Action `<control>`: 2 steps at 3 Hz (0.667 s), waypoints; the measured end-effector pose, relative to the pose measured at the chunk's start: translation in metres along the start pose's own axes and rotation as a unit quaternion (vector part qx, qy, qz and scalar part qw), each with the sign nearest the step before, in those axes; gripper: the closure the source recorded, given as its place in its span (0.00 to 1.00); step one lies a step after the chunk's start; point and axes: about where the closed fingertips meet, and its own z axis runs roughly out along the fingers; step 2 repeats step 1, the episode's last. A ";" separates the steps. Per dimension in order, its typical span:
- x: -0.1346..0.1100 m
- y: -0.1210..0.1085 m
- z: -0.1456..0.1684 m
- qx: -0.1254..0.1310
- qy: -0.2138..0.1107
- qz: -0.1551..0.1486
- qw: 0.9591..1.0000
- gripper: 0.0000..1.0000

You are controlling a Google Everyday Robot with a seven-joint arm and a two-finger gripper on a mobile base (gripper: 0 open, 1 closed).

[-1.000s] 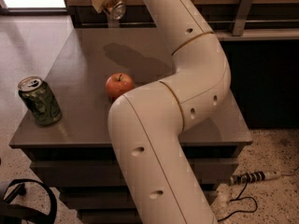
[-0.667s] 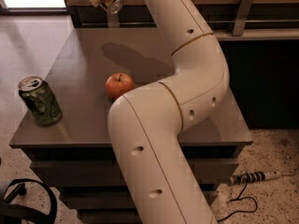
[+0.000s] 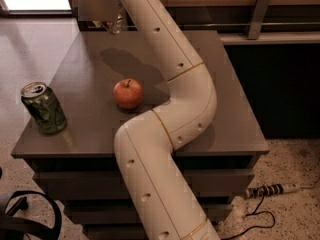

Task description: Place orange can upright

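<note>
My gripper (image 3: 116,25) is at the far edge of the grey table (image 3: 220,109), high in the camera view, mostly hidden behind a blurred patch in the picture. Only a small glassy tip shows below the patch. The orange can is not visible; it is hidden or out of view. A shadow of the arm's end lies on the table below the gripper.
A red apple (image 3: 128,94) sits near the table's middle, just left of my arm. A green patterned can (image 3: 43,108) with a silver top stands upright near the front left corner. A wooden wall and rail run behind the table. Cables lie on the floor.
A blurred patch in the picture now covers the gripper. The orange-brown thing seen at the gripper earlier no longer shows. Apple and green can have not moved.
</note>
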 end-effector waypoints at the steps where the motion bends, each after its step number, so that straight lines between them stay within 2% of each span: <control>1: 0.000 0.000 0.000 0.000 0.000 0.000 1.000 1.00; 2: 0.000 0.000 0.000 0.000 0.000 0.000 1.000 1.00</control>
